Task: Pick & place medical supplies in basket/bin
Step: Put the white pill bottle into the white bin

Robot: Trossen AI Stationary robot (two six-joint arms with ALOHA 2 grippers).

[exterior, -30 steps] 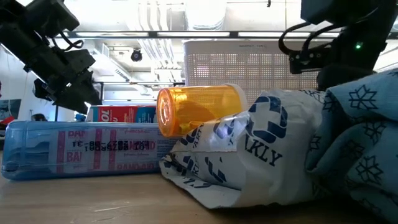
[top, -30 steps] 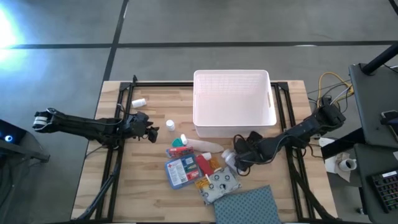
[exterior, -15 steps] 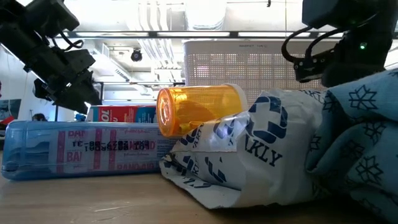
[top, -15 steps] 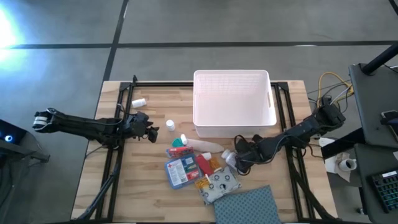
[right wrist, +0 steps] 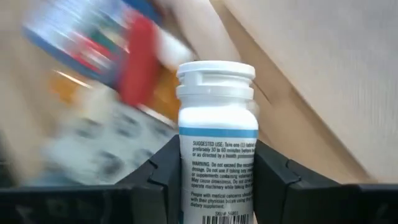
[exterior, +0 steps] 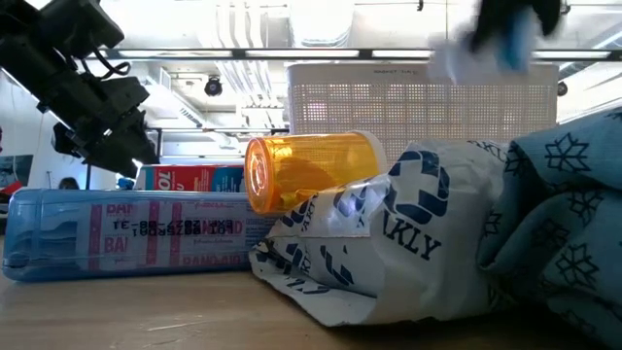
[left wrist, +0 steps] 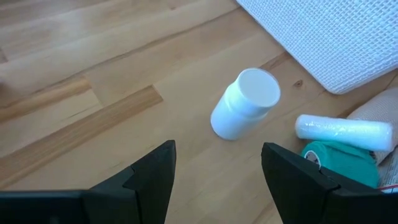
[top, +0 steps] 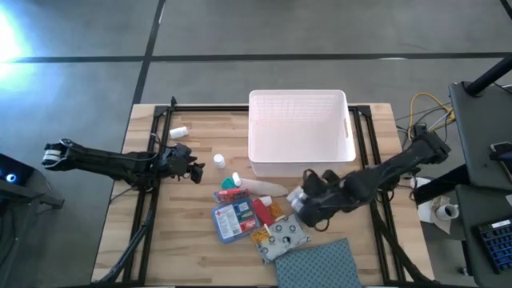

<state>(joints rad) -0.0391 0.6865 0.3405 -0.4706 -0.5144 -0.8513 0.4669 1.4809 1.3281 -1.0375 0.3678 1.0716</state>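
Note:
My right gripper (right wrist: 216,163) is shut on a white labelled pill bottle (right wrist: 216,93), above the supplies near the white bin's (top: 254,136) near right corner (top: 302,200). On the table lie the blue-and-red packet (top: 232,220), a red pack (top: 262,211), a green-capped tube (top: 232,192) and a white patterned pouch (top: 286,238). My left gripper (left wrist: 217,155) is open and hovers at the table's left. A small white bottle (left wrist: 245,102) stands upright ahead of it, and another (top: 179,131) lies farther back. My right gripper pinches the white pill bottle by its labelled body (right wrist: 194,177), below the cap, between its two fingers (right wrist: 158,180). The bottle lies along the fingers, its cap (right wrist: 216,71) pointing away from the wrist. It is lifted clear of the table.
The blue-grey dotted cloth (top: 316,268) lies at the near edge and fills the low view's right side (exterior: 559,224). An orange bottle (exterior: 311,173) rests on the pouch and packet. Bare wood lies left of the bin and around the left gripper.
My right gripper has risen from the table with the white pill bottle in its hold, leaving the low view's upper edge as a blur. The bottle is now lifted clear above the other supplies. The left arm has kept still.

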